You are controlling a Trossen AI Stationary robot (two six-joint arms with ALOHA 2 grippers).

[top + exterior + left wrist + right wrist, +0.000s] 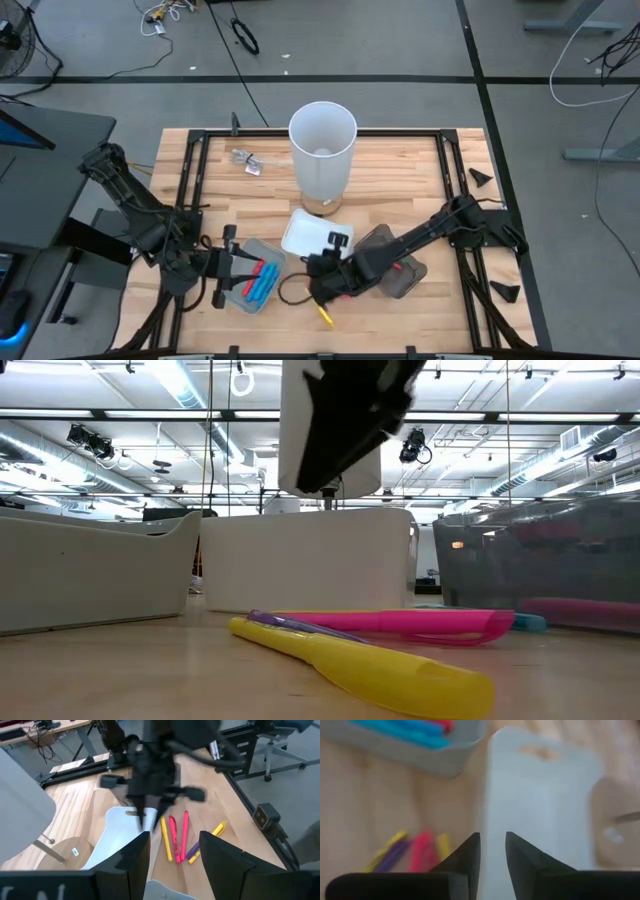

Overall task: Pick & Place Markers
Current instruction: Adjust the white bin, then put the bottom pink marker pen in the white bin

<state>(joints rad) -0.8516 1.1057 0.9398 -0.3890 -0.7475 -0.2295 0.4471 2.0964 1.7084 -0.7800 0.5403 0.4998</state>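
Right tool apparently empty above markers.

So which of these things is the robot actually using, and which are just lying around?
For the job:
- loose markers on the table
- blue and red markers in the grey tray
- white tray
- dark tray
- right tool, empty
- left tool, open

Just lying about:
- tall white cup
- small clear scrap

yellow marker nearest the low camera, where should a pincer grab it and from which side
Take the yellow marker at mid-barrel, coming straight down from above. It lies flat on the table, and its round barrel looks bare there, while its thin far end sits against the purple marker. Close across the barrel, not along it.
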